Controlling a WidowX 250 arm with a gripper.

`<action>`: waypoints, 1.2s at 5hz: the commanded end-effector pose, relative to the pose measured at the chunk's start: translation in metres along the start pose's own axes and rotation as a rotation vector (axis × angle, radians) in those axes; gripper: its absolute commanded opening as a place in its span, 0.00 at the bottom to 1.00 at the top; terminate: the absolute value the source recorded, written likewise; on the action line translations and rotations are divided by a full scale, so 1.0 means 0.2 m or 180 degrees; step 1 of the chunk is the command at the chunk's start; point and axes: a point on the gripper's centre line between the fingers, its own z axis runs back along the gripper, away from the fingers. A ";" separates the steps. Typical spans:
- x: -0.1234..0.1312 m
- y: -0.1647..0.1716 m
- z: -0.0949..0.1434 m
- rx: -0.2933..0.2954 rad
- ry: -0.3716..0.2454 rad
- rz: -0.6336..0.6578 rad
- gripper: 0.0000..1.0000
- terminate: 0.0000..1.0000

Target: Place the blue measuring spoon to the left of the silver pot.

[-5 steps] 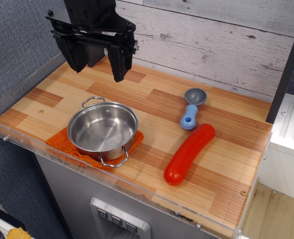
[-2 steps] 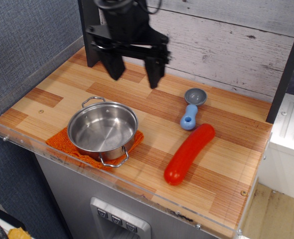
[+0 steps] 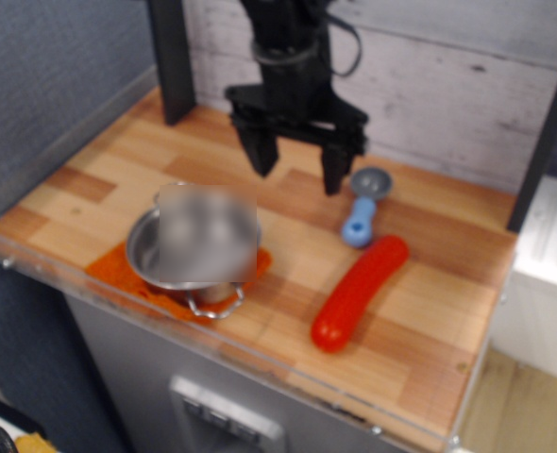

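I'm swinging the black gripper (image 3: 297, 172) rightward off the shiny steel pot (image 3: 195, 250), jaws spread, nothing held; small light-blue grey-bowled measuring spoon (image 3: 362, 207) now lying just right of it, untouched.

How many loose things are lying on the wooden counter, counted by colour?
Silver: 1, the pot
Blue and grey: 1, the measuring spoon
Red: 1, the sausage
Orange: 1, the cloth under the pot
Total: 4
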 end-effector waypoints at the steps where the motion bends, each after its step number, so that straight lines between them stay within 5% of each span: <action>1: 0.10 -0.03 -0.06 0.0183 -0.0212 0.0209 1.00 0.00; 3: 0.19 -0.09 -0.11 0.0049 -0.0333 0.0382 1.00 0.00; 6: 0.17 -0.12 -0.28 0.0161 -0.0117 0.0411 1.00 0.00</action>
